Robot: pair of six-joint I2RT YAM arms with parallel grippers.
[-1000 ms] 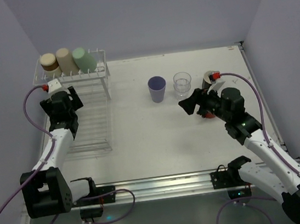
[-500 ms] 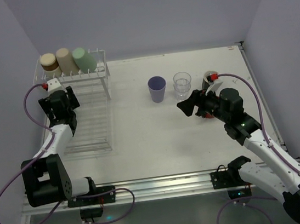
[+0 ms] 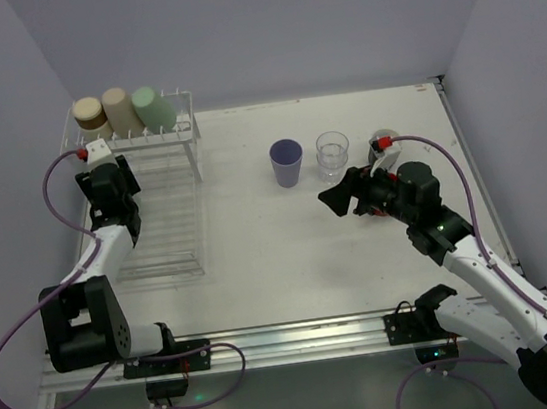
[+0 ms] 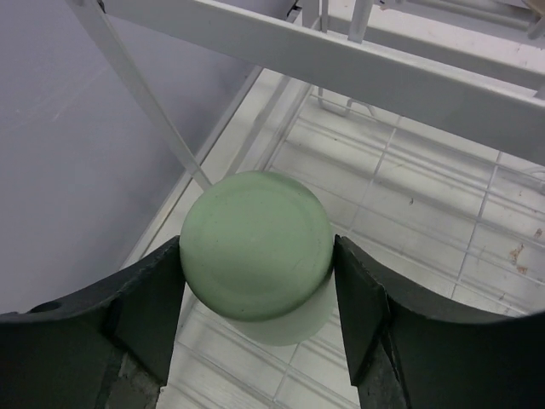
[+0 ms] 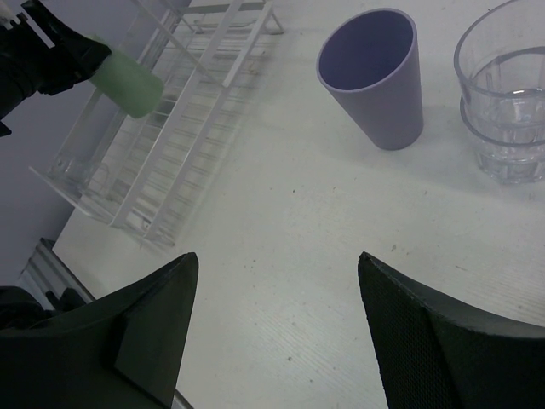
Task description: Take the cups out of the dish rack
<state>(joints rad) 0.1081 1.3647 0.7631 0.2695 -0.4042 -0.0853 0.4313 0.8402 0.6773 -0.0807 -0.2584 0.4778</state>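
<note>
My left gripper (image 4: 258, 247) is shut on a pale green cup (image 4: 255, 234), with a finger pressed against each side of it. The cup sits over the flat grid of the white dish rack (image 4: 409, 68), just below its raised shelf. From above, the left gripper (image 3: 109, 181) hides this cup. The right wrist view shows the same cup (image 5: 128, 75) at the rack (image 5: 170, 162). A tan-brown cup (image 3: 89, 112), a beige cup (image 3: 121, 108) and another green cup (image 3: 152, 106) lie on the shelf. My right gripper (image 3: 338, 196) is open above the table with nothing between its fingers.
A purple cup (image 3: 287, 162) and a clear glass (image 3: 332, 153) stand upright mid-table, just beyond my right gripper (image 5: 277, 264). The purple cup (image 5: 375, 77) and the glass (image 5: 507, 94) show ahead of the right fingers. Walls close in the left, back and right sides.
My left gripper has moved up the rack toward the shelf and closed from wide open onto the pale green cup. The right gripper has drifted slightly left.
</note>
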